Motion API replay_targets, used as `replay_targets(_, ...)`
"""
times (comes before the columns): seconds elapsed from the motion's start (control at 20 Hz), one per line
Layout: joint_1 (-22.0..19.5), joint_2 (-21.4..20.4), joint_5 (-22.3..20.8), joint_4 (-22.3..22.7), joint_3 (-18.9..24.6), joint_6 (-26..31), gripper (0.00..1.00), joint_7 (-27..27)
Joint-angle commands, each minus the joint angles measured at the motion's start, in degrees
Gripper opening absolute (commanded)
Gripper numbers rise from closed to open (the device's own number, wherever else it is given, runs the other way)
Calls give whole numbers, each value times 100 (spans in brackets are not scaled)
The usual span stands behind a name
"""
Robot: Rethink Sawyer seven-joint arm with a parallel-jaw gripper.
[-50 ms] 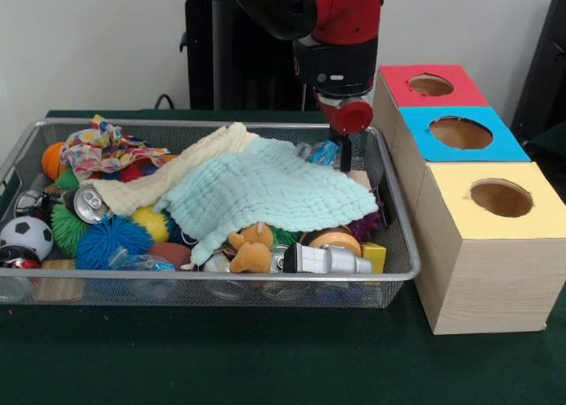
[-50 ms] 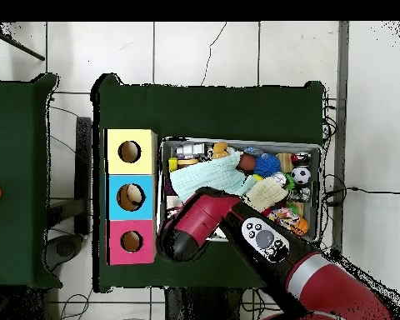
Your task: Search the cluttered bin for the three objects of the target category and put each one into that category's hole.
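My end effector (image 1: 356,149) hangs over the far right corner of the wire bin (image 1: 402,246), and honestly I can't tell whether it's spread or pressed together from here. Just beside it lies a clear plastic bottle with a blue label (image 1: 325,151). Below me the bin is packed: a mint green cloth (image 1: 265,193) drapes across the middle, with a cream cloth (image 1: 190,166) tucked under its left edge. At the left, a soda can (image 1: 88,203), a blue spiky ball (image 1: 110,239) and a little soccer ball (image 1: 25,234). Near the front wall, a tan plush toy (image 1: 250,250) and a silver and black flashlight (image 1: 325,259). To the right of the bin, on the green desk (image 1: 221,356), stand the boxes with holes: red (image 1: 431,85) farthest, blue (image 1: 461,133) in the middle, yellow (image 1: 500,197) nearest. From overhead, something pale sits inside the blue hole (image 2: 133,196).
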Motion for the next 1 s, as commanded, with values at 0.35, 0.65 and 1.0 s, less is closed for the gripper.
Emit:
replay_targets(0.35,-125,1127,-1173,-1344,-594,-760,100,-323)
replay_targets(0.65,-141,1235,-1130,-1385,-631,-857,100,-339)
replay_targets(1.0,-547,1462,-584,-1331,-348,-654,0,-961)
